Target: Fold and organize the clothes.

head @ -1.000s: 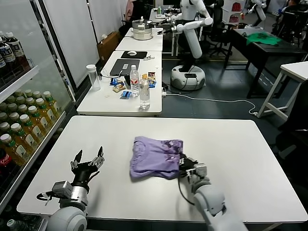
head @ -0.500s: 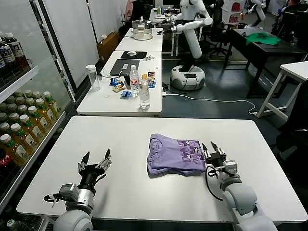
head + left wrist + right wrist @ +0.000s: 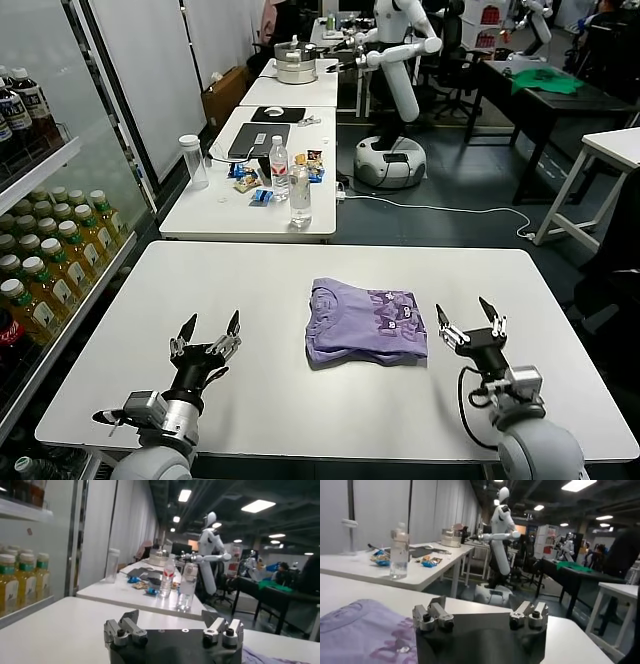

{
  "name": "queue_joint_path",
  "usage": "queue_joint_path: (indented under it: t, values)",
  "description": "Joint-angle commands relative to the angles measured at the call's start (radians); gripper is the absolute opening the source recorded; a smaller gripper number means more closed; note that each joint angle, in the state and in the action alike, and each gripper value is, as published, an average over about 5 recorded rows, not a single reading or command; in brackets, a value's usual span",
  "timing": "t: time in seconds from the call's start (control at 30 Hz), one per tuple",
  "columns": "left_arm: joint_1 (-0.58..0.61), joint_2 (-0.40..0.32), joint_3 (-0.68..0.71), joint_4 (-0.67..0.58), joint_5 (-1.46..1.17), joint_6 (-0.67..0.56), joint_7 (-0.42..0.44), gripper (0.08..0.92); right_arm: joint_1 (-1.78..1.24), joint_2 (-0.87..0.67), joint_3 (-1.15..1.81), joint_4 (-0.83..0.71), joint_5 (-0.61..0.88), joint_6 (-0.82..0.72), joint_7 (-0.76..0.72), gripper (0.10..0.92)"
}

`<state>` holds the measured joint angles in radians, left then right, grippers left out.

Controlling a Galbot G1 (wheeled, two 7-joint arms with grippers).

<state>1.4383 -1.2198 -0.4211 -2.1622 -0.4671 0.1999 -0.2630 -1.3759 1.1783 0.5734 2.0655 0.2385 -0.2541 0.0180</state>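
Observation:
The lavender T-shirt (image 3: pixel 367 322) lies folded into a compact rectangle in the middle of the white table (image 3: pixel 270 290), its darker purple print and small white tag facing up. It also shows in the right wrist view (image 3: pixel 362 630). My right gripper (image 3: pixel 471 322) is open and empty, just to the right of the shirt and apart from it, raised off the table near the front edge. My left gripper (image 3: pixel 207 337) is open and empty at the front left, well clear of the shirt.
A second white table (image 3: pixel 255 170) behind holds water bottles (image 3: pixel 298 192), snacks and a laptop. A drinks shelf (image 3: pixel 50 260) stands at the left. Another robot (image 3: pixel 395 60) and a dark table with a green garment (image 3: pixel 545 82) are far back.
The right gripper has let go of the shirt, drawn back to the right and opened. The shirt moved right between the first two frames and now lies still. The left gripper shifted slightly right.

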Motion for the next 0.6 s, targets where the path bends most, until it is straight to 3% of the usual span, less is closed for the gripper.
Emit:
queue_joint_path:
  t: [0.03, 0.37, 0.6]
  values:
    - [0.018, 0.011, -0.010, -0.036, 0.047, -0.040, 0.042, 0.823, -0.155, 0.046, 0.069, 0.101, -0.062, 0.056, -0.039, 0.820]
    - [0.078, 0.032, -0.043, -0.026, 0.047, -0.094, 0.069, 0.823, -0.113, 0.095, 0.020, 0.064, -0.209, 0.090, -0.002, 0.823]
    - [0.119, 0.045, -0.065, -0.005, 0.062, -0.133, 0.093, 0.823, -0.105, 0.098, 0.004, 0.053, -0.234, 0.099, 0.014, 0.823]
